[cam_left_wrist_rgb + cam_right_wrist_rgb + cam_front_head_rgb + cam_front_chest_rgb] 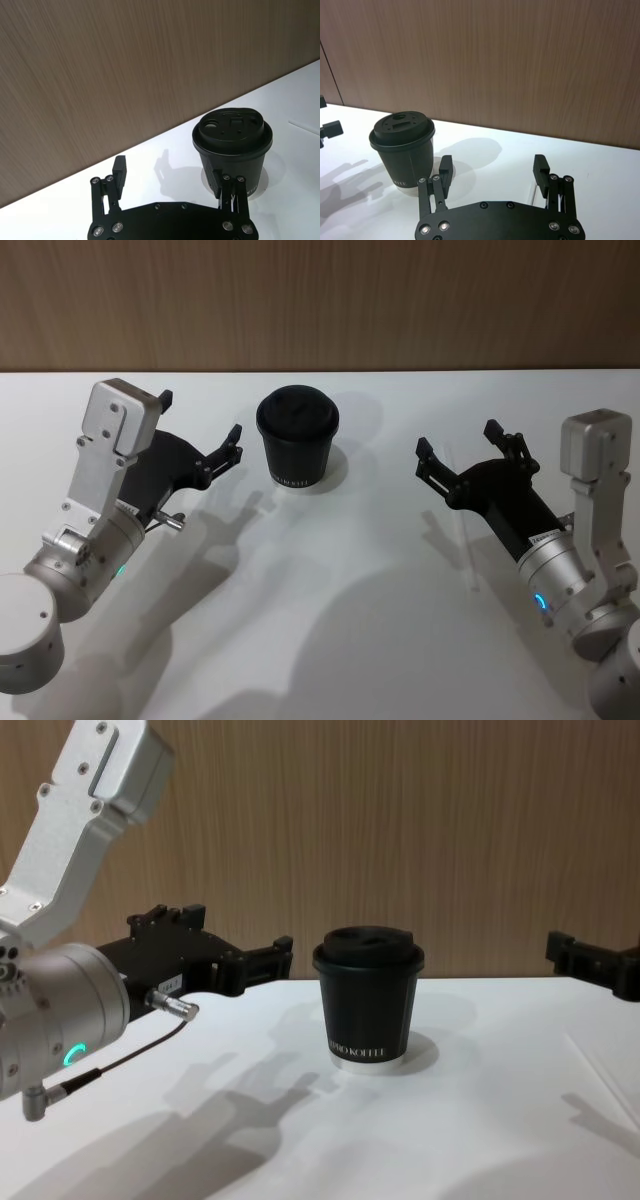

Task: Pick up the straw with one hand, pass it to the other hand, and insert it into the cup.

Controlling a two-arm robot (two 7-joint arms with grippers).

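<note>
The black cup (298,445) with its domed lid stands upright at the middle of the white table (330,620). The white straw (468,550) lies flat on the table to the cup's right, faint against the surface, just below my right gripper (458,440). That gripper hovers open and empty, and in its wrist view the straw (534,192) shows beside one finger. My left gripper (200,417) hangs open and empty to the left of the cup (232,145), a little above the table.
A wood-panelled wall (320,300) runs along the table's far edge. A thin grey cable with a metal plug (175,1008) hangs off the left wrist. The near half of the table is bare apart from the arms' shadows.
</note>
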